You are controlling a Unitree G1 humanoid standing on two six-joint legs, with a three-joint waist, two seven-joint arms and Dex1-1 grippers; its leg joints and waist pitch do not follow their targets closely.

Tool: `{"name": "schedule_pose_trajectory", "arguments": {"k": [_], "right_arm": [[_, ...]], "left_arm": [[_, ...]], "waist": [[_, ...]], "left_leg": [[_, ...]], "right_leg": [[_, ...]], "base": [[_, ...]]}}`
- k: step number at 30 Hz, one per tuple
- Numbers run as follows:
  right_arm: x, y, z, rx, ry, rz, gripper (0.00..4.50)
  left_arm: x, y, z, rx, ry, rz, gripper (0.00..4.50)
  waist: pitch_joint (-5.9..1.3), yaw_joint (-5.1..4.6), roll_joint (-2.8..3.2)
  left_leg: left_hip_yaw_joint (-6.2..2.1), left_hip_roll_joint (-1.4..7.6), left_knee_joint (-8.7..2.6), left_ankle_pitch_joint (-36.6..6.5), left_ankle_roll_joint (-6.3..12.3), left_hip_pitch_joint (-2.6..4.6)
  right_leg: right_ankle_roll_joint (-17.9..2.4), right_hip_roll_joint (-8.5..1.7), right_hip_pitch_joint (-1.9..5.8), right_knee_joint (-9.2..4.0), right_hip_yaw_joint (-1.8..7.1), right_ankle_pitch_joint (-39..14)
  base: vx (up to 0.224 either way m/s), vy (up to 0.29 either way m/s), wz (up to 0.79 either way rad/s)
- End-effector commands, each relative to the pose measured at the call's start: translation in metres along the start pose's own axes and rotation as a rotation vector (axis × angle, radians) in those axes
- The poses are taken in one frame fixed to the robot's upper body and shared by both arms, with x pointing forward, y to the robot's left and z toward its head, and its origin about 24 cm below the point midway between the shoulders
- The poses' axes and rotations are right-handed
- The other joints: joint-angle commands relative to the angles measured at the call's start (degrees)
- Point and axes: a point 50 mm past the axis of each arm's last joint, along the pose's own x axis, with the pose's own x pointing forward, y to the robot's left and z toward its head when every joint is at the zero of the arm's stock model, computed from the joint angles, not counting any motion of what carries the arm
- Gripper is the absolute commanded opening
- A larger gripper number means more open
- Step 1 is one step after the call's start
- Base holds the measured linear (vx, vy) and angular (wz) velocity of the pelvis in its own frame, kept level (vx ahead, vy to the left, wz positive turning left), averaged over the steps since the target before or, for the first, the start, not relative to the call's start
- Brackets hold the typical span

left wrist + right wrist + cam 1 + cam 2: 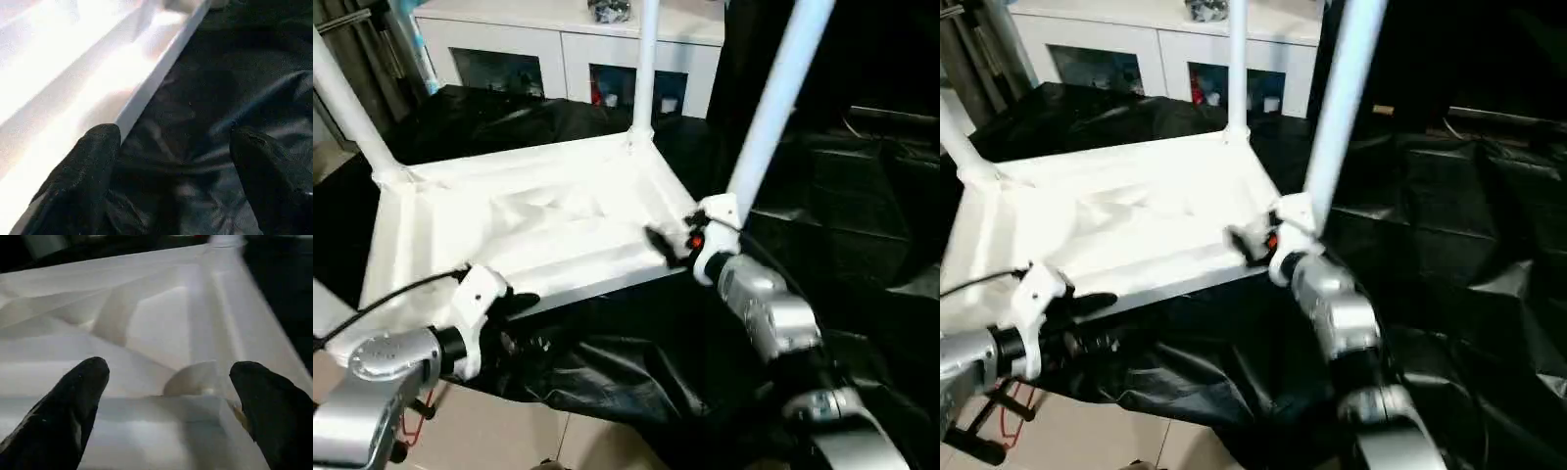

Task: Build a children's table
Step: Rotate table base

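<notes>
1. The white plastic rectangular tabletop (519, 220) lies upside down, ribbed underside up, on the black-draped work table (822, 196). Its near edge hangs a little over the table's front.
2. Three long white tapered tube legs stand in the corner sockets: one leg (342, 98) at about 10 o'clock of the top, one leg (646, 59) at 1 o'clock, one leg (773, 108) at 3 o'clock. The near-left corner, about 7 o'clock, I cannot see behind the left arm.
3. I judge the piece light and stiff, but smooth and slippery; the raised legs make it easy to tip. The rim or a leg near its socket looks the best hold.
4. The left gripper (171, 147) has its fingers spread wide beside the near rim and holds nothing.
5. The right gripper (168, 377) is also wide apart, empty, over the corner by the 3 o'clock leg.
6. The black cloth is wrinkled and shiny. Behind, at 12 o'clock, stands a white cabinet (568, 44); the pale floor (499, 431) is below.
</notes>
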Motion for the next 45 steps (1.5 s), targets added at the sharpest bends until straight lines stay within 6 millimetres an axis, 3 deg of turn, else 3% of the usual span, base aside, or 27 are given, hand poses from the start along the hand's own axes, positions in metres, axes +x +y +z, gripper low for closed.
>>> {"name": "schedule_pose_trajectory", "arguments": {"k": [1, 2, 3, 9, 20, 21, 22, 25, 26, 28, 29, 30, 32, 36, 41, 45], "right_arm": [[-0.003, -0.025, 0.002, 0.037, -0.002, -0.149, 4.50], [-0.004, -0.030, 0.002, 0.043, -0.004, -0.178, 4.50], [-0.004, -0.035, 0.003, 0.044, -0.006, -0.205, 4.50], [-0.004, -0.047, 0.005, 0.042, -0.012, -0.256, 4.50], [-0.011, -0.068, 0.010, 0.020, -0.025, -0.333, 4.50], [-0.013, -0.072, 0.010, 0.017, -0.030, -0.343, 4.50], [-0.014, -0.073, 0.011, 0.016, -0.031, -0.348, 4.50], [-0.021, -0.085, 0.011, 0.011, -0.036, -0.387, 4.50], [-0.023, -0.088, 0.011, 0.008, -0.037, -0.395, 4.50], [-0.026, -0.093, 0.011, -0.002, -0.035, -0.411, 4.50], [-0.028, -0.096, 0.010, -0.007, -0.036, -0.424, 4.50], [-0.031, -0.100, 0.011, -0.005, -0.038, -0.439, 4.50], [-0.035, -0.106, 0.012, -0.005, -0.046, -0.457, 4.50], [-0.039, -0.111, 0.015, -0.020, -0.063, -0.457, 4.50], [-0.038, -0.101, 0.018, -0.068, -0.085, -0.368, 4.50], [-0.043, -0.083, 0.015, -0.150, -0.082, -0.201, 4.50]], "left_arm": [[0.001, -0.001, -0.008, -0.006, 0.052, -0.001, 4.34], [0.002, -0.002, -0.011, -0.007, 0.067, -0.006, 4.34], [0.004, -0.003, -0.014, -0.010, 0.081, -0.010, 4.35], [0.012, 0.001, -0.016, -0.004, 0.078, 0.031, 4.45], [0.018, 0.014, -0.010, 0.032, 0.036, 0.138, 4.45], [0.018, 0.015, -0.009, 0.034, 0.025, 0.145, 4.45], [0.017, 0.015, -0.008, 0.035, 0.022, 0.146, 4.45], [0.014, 0.017, -0.006, 0.040, 0.009, 0.147, 4.45], [0.013, 0.017, -0.006, 0.039, 0.005, 0.151, 4.45], [0.010, 0.018, -0.007, 0.037, -0.006, 0.160, 4.45], [0.008, 0.019, -0.008, 0.037, -0.011, 0.168, 4.45], [0.004, 0.019, -0.008, 0.032, -0.029, 0.165, 4.45], [-0.003, 0.019, -0.007, 0.020, -0.072, 0.161, 4.45], [-0.022, 0.012, -0.010, -0.034, -0.160, 0.101, 4.45], [-0.039, 0.012, -0.018, -0.103, -0.213, 0.076, 4.45], [-0.054, 0.017, -0.022, -0.165, -0.269, 0.104, 4.45]], "waist": [[-3.32, -0.30, 0.65], [-3.35, -0.20, 0.66], [-3.29, -0.14, 1.06], [-3.47, -0.21, 0.82], [-3.61, -0.05, 0.86], [-3.59, -0.10, 0.77], [-3.62, -0.12, 1.15], [-3.71, -0.05, 1.02], [-3.70, -0.07, 1.00], [-3.69, -0.02, 1.83], [-3.65, -0.14, 1.60], [-3.72, -0.07, 2.00], [-3.69, -0.09, 1.88], [-3.62, -0.05, 2.22], [-3.25, -0.21, 2.23], [-3.25, -0.23, 2.08]], "left_leg": [[-1.14, 2.55, -4.19, -11.15, -1.31, 1.25], [-1.09, 2.55, -4.14, -11.24, -1.37, 1.34], [-1.02, 2.51, -4.14, -12.06, -1.68, 1.51], [-1.16, 2.36, -4.00, -11.39, -1.58, 1.00], [-1.06, 2.45, -3.70, -11.72, -0.97, 1.28], [-1.09, 2.42, -3.69, -11.63, -0.93, 1.08], [-1.10, 2.43, -3.69, -11.81, -1.02, 1.19], [-1.06, 2.32, -3.53, -11.14, -0.69, 1.04], [-1.07, 2.32, -3.51, -11.02, -0.59, 1.01], [-1.23, 2.25, -3.52, -11.45, -0.74, 0.93], [-1.16, 2.27, -3.54, -11.68, -0.71, 0.93], [-1.23, 2.20, -3.46, -12.06, -0.78, 0.96], [-1.17, 2.16, -3.40, -12.44, -0.57, 0.91], [-1.18, 2.16, -3.37, -12.68, 0.37, 0.71], [-1.13, 2.18, -3.57, -14.77, 0.88, 0.77], [-1.19, 2.38, -3.70, -14.67, 1.13, 0.70]], "right_leg": [[-11.06, -3.24, 1.96, -3.71, 3.06, -7.52], [-11.06, -3.29, 1.88, -3.72, 3.07, -7.50], [-10.93, -3.12, 1.71, -3.82, 3.03, -7.67], [-10.92, -3.14, 2.34, -3.51, 2.93, -5.52], [-11.53, -3.08, 2.16, -3.59, 2.86, -6.03], [-11.69, -3.10, 2.30, -3.52, 2.87, -5.66], [-11.64, -3.02, 2.23, -3.61, 2.79, -5.48], [-12.00, -3.04, 2.42, -3.41, 2.79, -4.35], [-12.08, -3.07, 2.43, -3.41, 2.78, -4.32], [-12.24, -3.03, 2.53, -3.42, 2.63, -4.20], [-12.26, -2.98, 2.51, -3.54, 2.62, -4.19], [-12.51, -3.02, 2.53, -3.49, 2.57, -4.13], [-12.97, -2.98, 2.57, -3.55, 2.54, -4.20], [-13.25, -3.05, 2.60, -3.67, 2.48, -5.82], [-12.03, -3.02, 2.33, -4.22, 2.52, -11.15], [-10.94, -2.90, 2.36, -4.21, 2.60, -11.57]], "base": [[0.000, 0.000, 0.00], [0.000, 0.000, 0.00], [0.000, 0.000, 0.00], [0.000, 0.000, 0.00], [0.000, 0.000, 0.00], [0.000, 0.000, 0.00], [0.000, 0.000, 0.00], [0.000, 0.000, 0.00], [0.000, 0.000, 0.00], [0.000, 0.000, 0.00], [0.000, 0.000, 0.00], [0.000, 0.000, 0.00], [0.000, 0.000, 0.00], [0.000, 0.000, 0.00], [0.000, 0.000, 0.00], [0.000, 0.000, 0.00]]}}
